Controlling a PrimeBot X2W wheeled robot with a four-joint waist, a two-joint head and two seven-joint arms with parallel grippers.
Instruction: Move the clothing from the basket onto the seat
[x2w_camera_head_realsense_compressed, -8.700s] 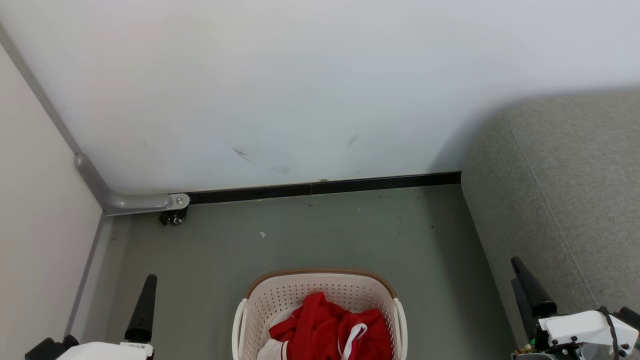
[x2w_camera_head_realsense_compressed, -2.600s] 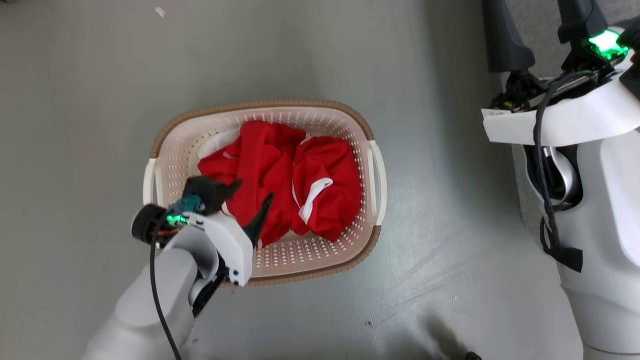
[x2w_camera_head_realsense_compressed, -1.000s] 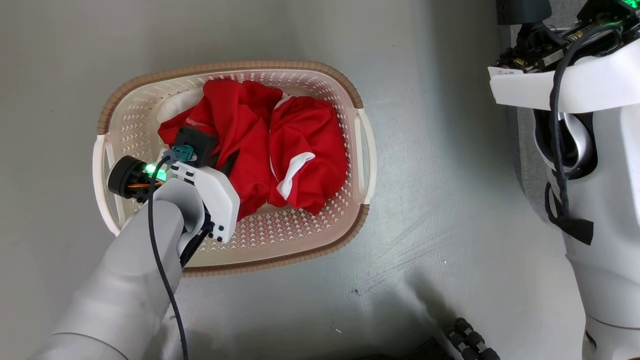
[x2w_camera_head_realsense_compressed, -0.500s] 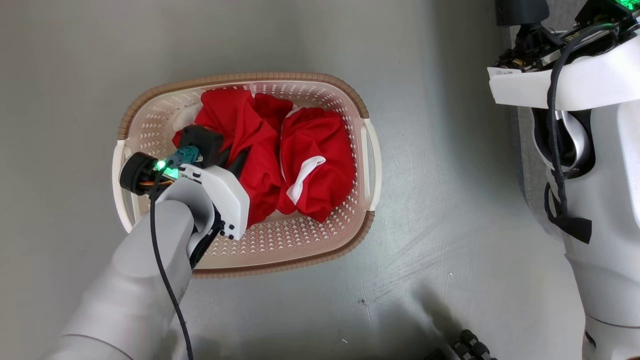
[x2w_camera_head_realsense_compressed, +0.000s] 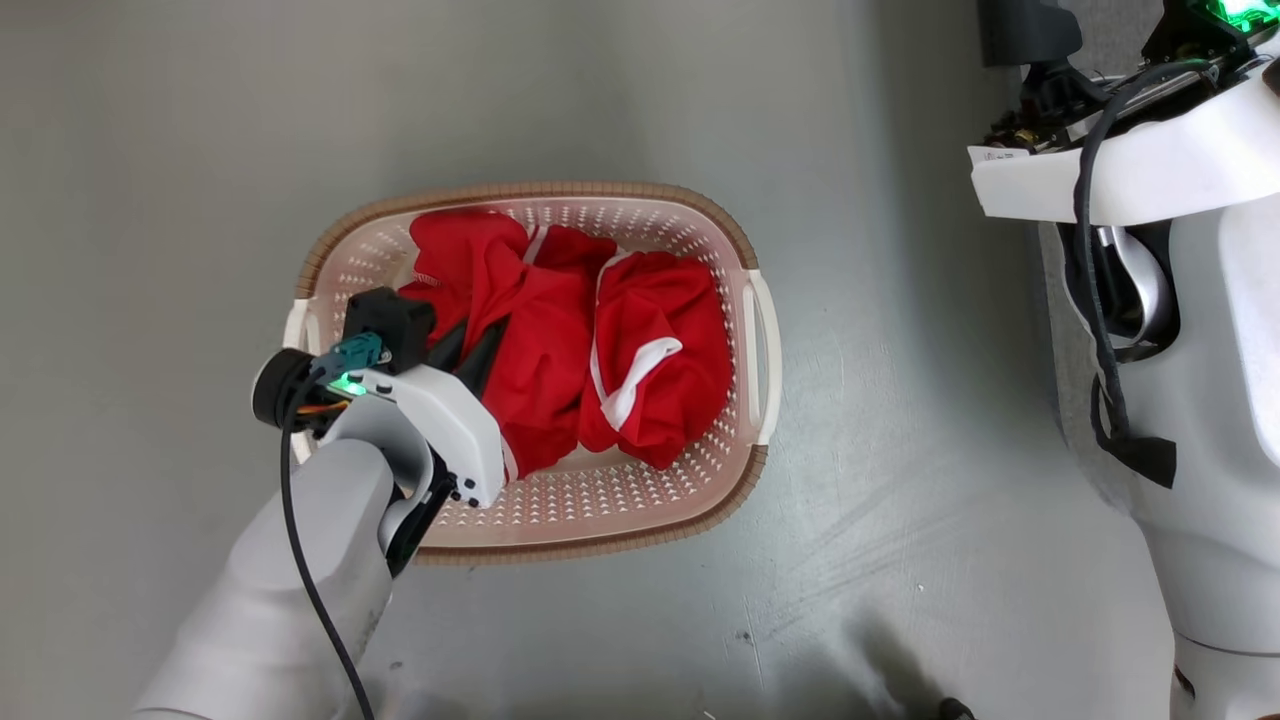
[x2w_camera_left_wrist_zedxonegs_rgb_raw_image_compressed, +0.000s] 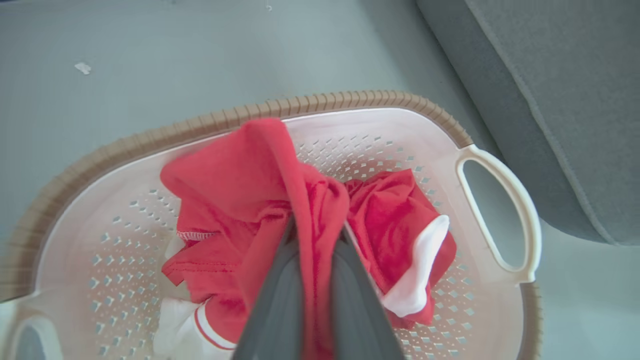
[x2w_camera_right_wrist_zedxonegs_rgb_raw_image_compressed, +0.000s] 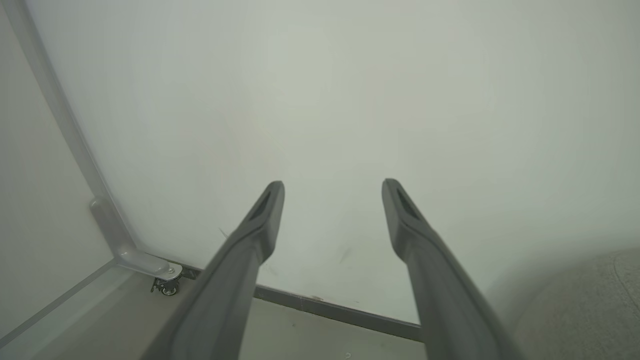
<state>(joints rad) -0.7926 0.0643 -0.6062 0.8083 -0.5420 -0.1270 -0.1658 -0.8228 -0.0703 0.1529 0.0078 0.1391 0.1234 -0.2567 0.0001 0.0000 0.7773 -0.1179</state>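
Some red clothing (x2w_camera_head_realsense_compressed: 650, 370) lies heaped inside the cream basket (x2w_camera_head_realsense_compressed: 620, 497).

Left pincer (x2w_camera_left_wrist_zedxonegs_rgb_raw_image_compressed: 318, 227) pinched tight at the end of its pale, downward-reaching arm; right pincer (x2w_camera_right_wrist_zedxonegs_rgb_raw_image_compressed: 333, 192) spread wide.

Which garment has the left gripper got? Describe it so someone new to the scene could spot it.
Start at the cream basket on the floor beside the grey sofa. Two red bundles lie inside; the held garment is the one farther from the sofa, a fold pinched between the left gripper's dark fingers. Its neighbour shows a curved white band.
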